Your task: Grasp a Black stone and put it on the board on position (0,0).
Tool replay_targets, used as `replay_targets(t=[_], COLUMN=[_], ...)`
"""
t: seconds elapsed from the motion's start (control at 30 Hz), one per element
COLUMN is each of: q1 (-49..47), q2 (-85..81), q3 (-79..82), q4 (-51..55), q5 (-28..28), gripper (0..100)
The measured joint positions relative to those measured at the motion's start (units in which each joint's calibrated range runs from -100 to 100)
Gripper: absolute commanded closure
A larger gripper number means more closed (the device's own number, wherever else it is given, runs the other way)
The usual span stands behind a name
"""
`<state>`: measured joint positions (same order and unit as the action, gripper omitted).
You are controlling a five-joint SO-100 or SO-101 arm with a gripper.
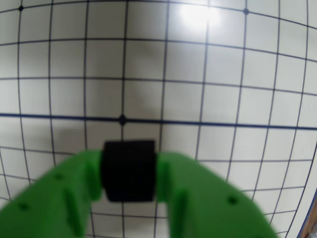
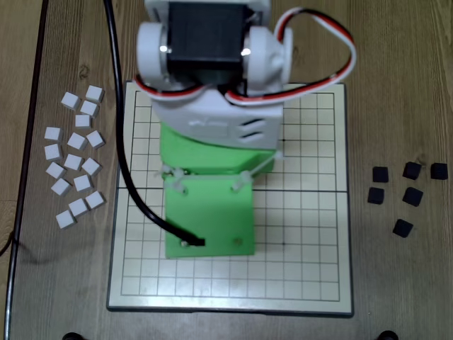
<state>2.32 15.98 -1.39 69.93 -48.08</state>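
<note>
In the wrist view my green gripper (image 1: 129, 171) is shut on a Black stone (image 1: 129, 170), a small matte black block held between its two fingers above the board (image 1: 223, 64). The central dot, position (0,0) (image 1: 122, 119), lies on the dark middle seam just beyond the stone. In the overhead view the arm and its green wrist body (image 2: 209, 212) cover the middle of the board (image 2: 311, 234); the held stone and the central dot are hidden there.
Several spare black blocks (image 2: 405, 195) lie on the wooden table right of the board in the overhead view. Several white blocks (image 2: 76, 166) lie to its left. A black cable (image 2: 127, 142) runs down over the board's left part.
</note>
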Motion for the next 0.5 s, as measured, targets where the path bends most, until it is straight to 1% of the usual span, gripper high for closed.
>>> replay_targets(t=[0.23, 0.5], q1=[-2.3, -2.0], q2=[0.2, 1.6], q3=[2.0, 5.6], q4=[-1.4, -5.2], q5=[0.0, -0.6], gripper=[94, 94])
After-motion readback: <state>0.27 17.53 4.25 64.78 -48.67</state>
